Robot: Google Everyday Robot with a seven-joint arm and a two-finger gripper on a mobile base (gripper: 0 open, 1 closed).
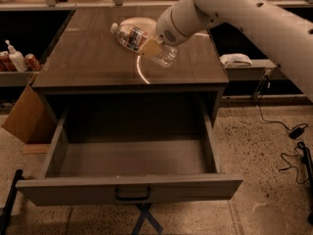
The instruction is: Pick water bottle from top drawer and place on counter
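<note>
The gripper (150, 47) clamps the water bottle (130, 35) at a slant low over the counter (88, 65), behind the open top drawer (132, 186). Released on its side, the round bottle could roll toward the counter's edge.

Gripper (151, 47) above the glossy wood-grain counter (88, 62) holds the clear, ribbed plastic water bottle (131, 35).

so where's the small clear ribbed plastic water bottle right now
In the camera view the clear plastic water bottle is held tilted in the gripper, over the back middle of the grey-brown counter, beyond the open top drawer.
</note>
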